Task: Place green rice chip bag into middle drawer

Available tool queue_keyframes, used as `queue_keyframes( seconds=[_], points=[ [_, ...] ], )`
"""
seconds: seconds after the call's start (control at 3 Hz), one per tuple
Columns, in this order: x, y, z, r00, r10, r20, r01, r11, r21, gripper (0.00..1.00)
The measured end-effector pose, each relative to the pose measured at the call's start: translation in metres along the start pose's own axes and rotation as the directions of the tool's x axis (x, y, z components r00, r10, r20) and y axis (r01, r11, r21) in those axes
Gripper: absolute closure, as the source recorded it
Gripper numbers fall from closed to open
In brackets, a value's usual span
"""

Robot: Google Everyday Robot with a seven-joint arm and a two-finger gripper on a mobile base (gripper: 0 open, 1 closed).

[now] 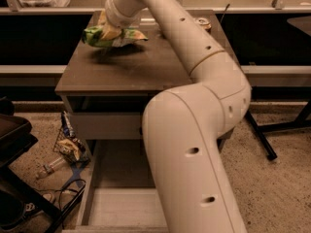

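Note:
The green rice chip bag (115, 37) is crumpled and hangs just above the dark table top (126, 72) near its back left, with a shadow under it. My gripper (110, 30) is shut on the bag from above, and its fingers are partly hidden in the foil. The middle drawer (121, 208) stands pulled out low in front of the cabinet, its pale floor showing. My white arm covers the drawer's right part.
An orange soda can (203, 23) stands at the table's back right. A closed drawer front (104, 126) sits under the table top. Litter and a bottle (68, 152) lie on the floor at left. A dark chair (14, 144) is at far left, and a black stand leg (260, 137) at right.

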State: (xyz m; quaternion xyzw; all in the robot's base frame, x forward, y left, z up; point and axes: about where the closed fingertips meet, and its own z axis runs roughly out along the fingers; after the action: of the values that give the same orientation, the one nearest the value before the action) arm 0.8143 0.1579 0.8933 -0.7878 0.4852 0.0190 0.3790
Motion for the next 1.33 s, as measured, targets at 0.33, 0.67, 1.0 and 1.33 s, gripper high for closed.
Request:
queue_keyframes(
  seconds=[0.33,0.67,1.0,1.33],
  points=[
    [0.008,-0.001,-0.064,1.0,0.022,0.006,-0.022,0.9975,0.066,1.0],
    [0.007,0.016,-0.118,0.995,0.063,0.083,-0.074,0.9891,0.128,1.0],
    [-0.028,0.037,-0.173,0.969,0.069,0.239,-0.123,0.9677,0.22,1.0],
    [-0.077,0.06,-0.22,0.93,0.029,0.368,-0.153,0.9369,0.314,1.0]
  ],
)
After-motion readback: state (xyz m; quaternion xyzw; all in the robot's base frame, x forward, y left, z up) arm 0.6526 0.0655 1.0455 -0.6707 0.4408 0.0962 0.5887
